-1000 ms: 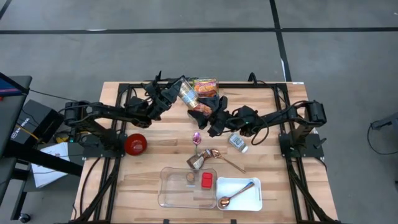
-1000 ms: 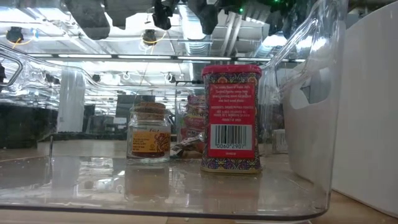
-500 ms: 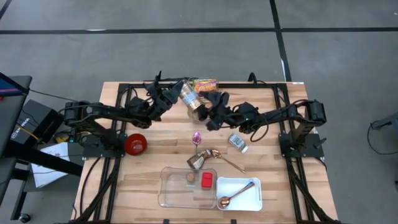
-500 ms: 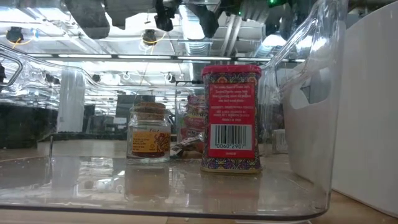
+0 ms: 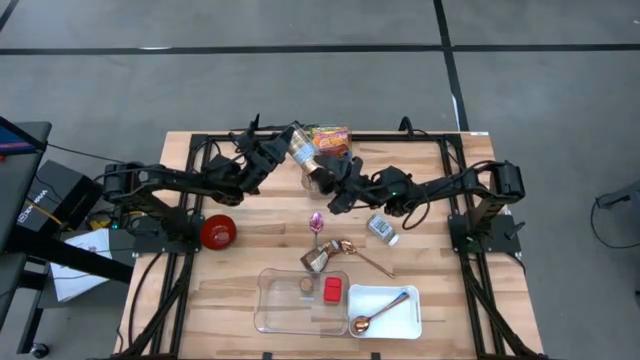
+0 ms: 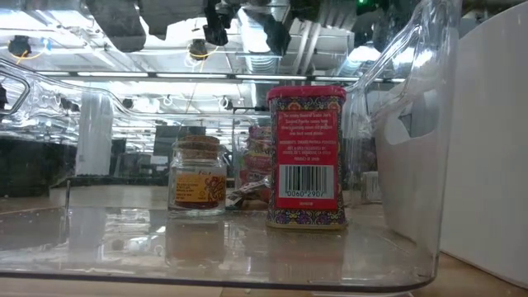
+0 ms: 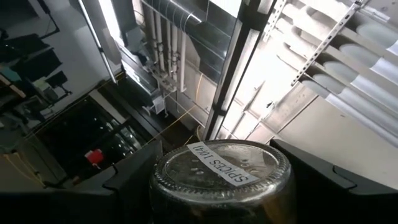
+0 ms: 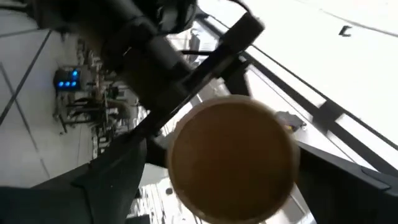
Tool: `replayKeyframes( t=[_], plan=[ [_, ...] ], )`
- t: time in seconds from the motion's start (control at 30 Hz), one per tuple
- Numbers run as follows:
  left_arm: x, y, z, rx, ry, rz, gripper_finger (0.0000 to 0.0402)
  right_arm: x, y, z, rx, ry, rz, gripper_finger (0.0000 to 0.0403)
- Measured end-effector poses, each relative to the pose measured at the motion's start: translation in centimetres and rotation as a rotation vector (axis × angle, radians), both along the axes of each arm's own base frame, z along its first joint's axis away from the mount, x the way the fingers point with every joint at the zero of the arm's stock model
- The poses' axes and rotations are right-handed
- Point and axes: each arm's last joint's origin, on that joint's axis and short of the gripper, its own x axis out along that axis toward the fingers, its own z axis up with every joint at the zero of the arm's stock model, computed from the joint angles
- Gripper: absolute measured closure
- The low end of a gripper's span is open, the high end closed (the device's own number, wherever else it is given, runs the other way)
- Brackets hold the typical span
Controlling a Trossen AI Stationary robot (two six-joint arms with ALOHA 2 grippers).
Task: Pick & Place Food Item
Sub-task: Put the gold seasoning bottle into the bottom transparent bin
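Left end effector (image 5: pixel 283 148): closed on the bottom end of a spice jar (image 5: pixel 306 158), held raised and tilted over the far middle of the table (image 5: pixel 230 300). In the left wrist view the jar's glass bottom with its white label sits between the two dark fingers (image 7: pixel 134 177); the jar body is cut off below.

Right end effector (image 5: pixel 330 182): fingers spread wide, set around the jar's lid end from the right. In the right wrist view the brown jar lid (image 8: pixel 233 158) fills the gap; contact with the fingers cannot be made out.

Snack packet (image 5: pixel 330 136): at the far edge, just behind the jar, partly hidden by the arms.

Small lying jar (image 5: pixel 381 229): right of centre, beside the right arm.

Red round object (image 5: pixel 217 231): left side, kind unclear.

Clear bin (image 5: pixel 270 310): near edge, holding a cork-topped jar (image 6: pixel 198 177) and a red tin (image 6: pixel 306 157), both upright.

White tray (image 5: pixel 400 320): touching the bin's right side, with a copper spoon (image 5: pixel 375 314) in it.

Purple item (image 5: pixel 317 220), a dark packet (image 5: pixel 316 261) and a second spoon (image 5: pixel 362 256): centre of the table, details too small to read.
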Motion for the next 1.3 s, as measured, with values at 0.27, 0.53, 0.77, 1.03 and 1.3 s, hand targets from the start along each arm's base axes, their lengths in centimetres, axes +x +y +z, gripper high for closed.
replayKeyframes(
  t=[0.27,0.53,0.77,1.03,1.3],
  plan=[
    [0.1,-0.1,-0.1,-0.016,0.004,-0.013,0.0129,0.0,0.2,0.0,-0.039,0.005,-0.016,0.0024],
    [0.1,-0.1,-0.1,-0.018,0.003,-0.016,0.0129,-0.1,0.3,0.1,-0.067,0.004,-0.056,0.0035],
    [0.1,-0.3,-0.1,-0.016,0.0,-0.026,0.013,-0.1,0.4,0.3,-0.084,-0.003,-0.072,0.0064],
    [0.2,-0.4,-0.1,-0.016,0.003,-0.03,0.013,-0.1,0.6,0.2,-0.092,0.008,-0.073,0.0091],
    [0.2,-0.4,-0.1,-0.016,0.004,-0.03,0.0128,-0.1,1.0,0.2,-0.092,0.013,-0.093,0.0125]
  ],
)
